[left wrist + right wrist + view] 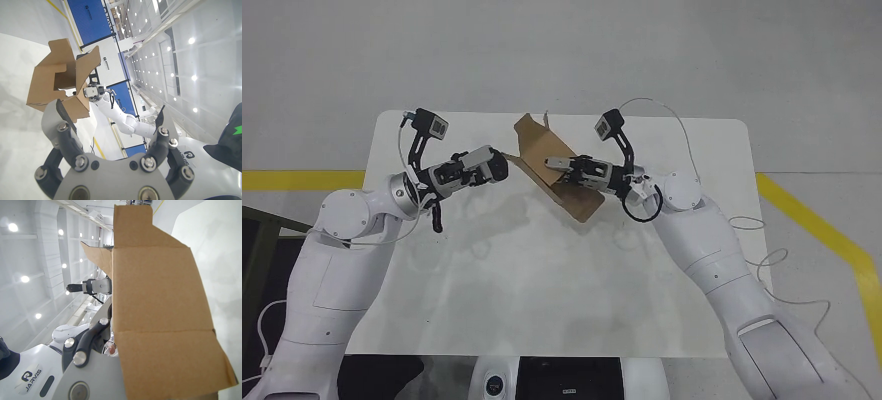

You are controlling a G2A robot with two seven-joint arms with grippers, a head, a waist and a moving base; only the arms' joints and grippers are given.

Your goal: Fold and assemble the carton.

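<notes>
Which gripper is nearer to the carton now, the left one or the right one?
Right. The right gripper is shut on the carton, holding one flap. The left gripper is open just beside the carton's opposite edge, with nothing between its fingers.

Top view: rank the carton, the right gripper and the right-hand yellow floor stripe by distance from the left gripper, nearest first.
From the left gripper:
1. carton, just beside it.
2. right gripper, over the carton, jaws shut on it.
3. yellow stripe, on the floor, far right.
</notes>
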